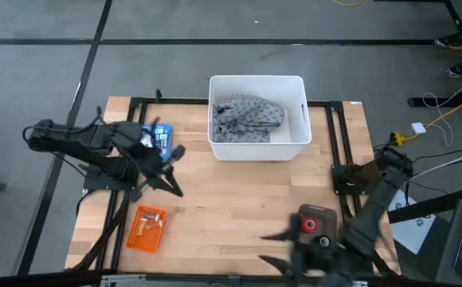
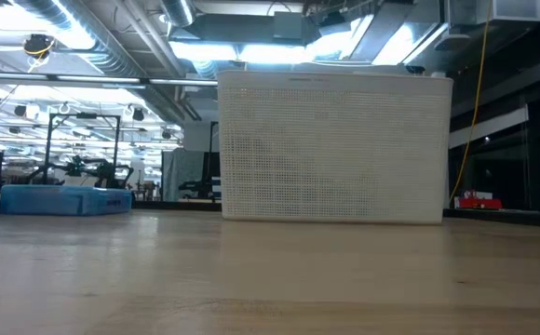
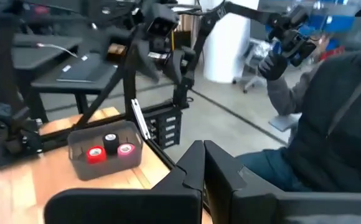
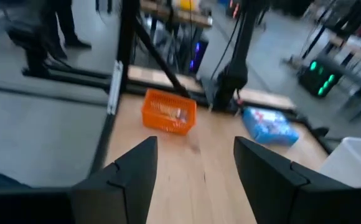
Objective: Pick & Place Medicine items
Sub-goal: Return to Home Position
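I see the blue box (image 1: 161, 135) lying flat on the table (image 1: 231, 199), left of the white bin (image 1: 258, 148); pale pieces (image 4: 171, 113) sit in the orange basket (image 4: 167, 128).

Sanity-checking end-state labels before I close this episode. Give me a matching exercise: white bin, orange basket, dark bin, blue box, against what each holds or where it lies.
1. white bin
2. orange basket
3. dark bin
4. blue box

a. red, black and pink rolls inside
b. flat on the table, left of the white bin
c. grey cloth inside
d. small pale items inside

Pairs: 1-c, 2-d, 3-a, 4-b.
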